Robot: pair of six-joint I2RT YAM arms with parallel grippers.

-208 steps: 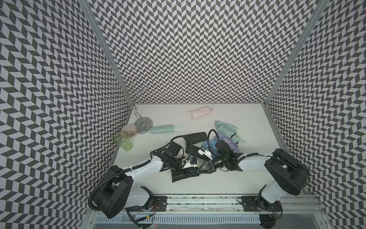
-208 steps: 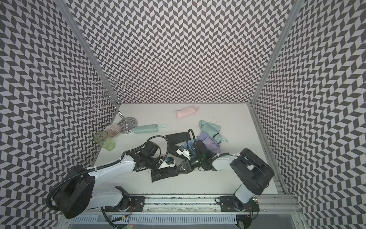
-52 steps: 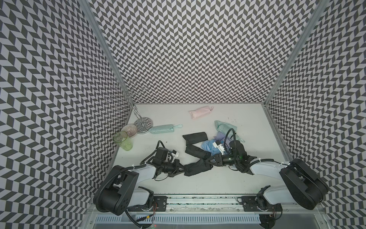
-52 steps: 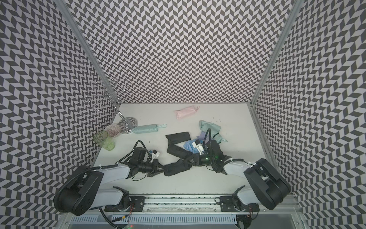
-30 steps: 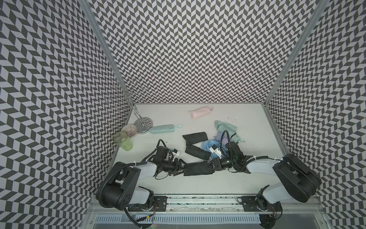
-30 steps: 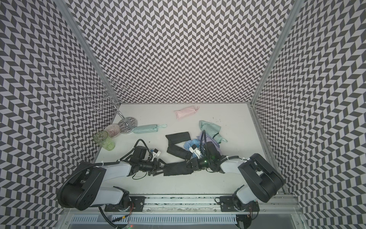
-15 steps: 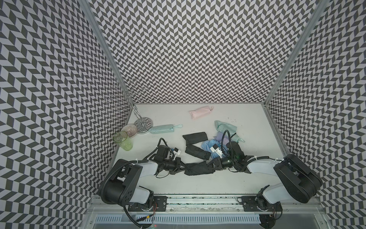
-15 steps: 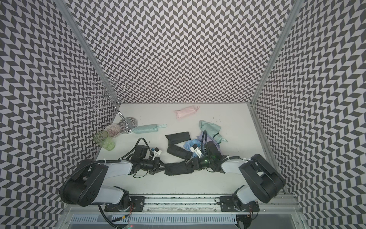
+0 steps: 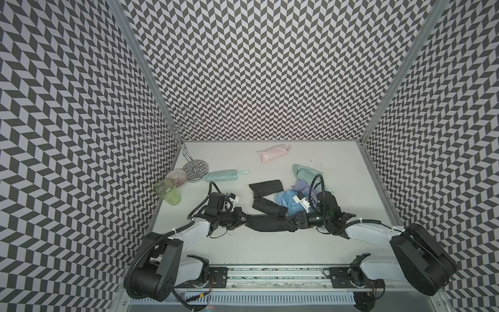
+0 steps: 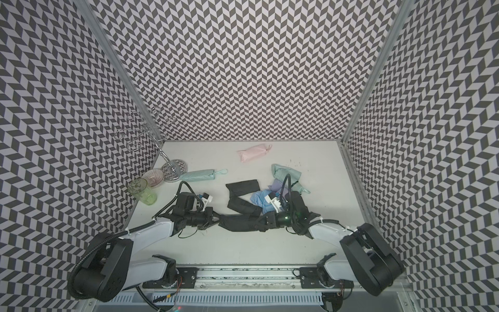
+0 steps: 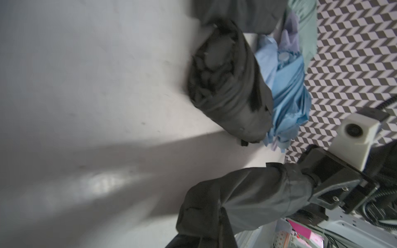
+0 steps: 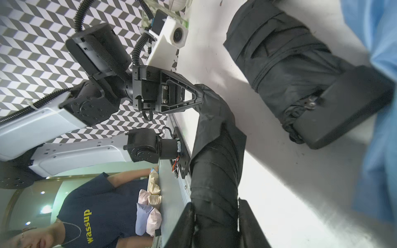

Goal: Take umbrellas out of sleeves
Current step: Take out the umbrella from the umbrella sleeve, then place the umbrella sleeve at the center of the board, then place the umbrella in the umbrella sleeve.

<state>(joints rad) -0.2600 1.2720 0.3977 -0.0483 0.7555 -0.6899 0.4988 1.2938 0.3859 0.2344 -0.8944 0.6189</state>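
Just in front of the light blue umbrella (image 9: 287, 201), the black umbrella (image 9: 267, 223) is held up off the table, stretched between both arms. Left gripper (image 9: 244, 219) is pinched tight on its thin fabric end; right gripper (image 9: 291, 223) is clamped across the thick end. Both top views give me only dark shapes there. Right wrist view resolves it: left fingers (image 12: 198, 96) closed on the cloth, right fingers (image 12: 182, 227) straddling the body. Left wrist view adds a second black umbrella (image 11: 225, 81) end-on, touching the light blue one. Readable text: yellow "wassup" on a bystander's navy shirt (image 12: 96, 204), right wrist view only.
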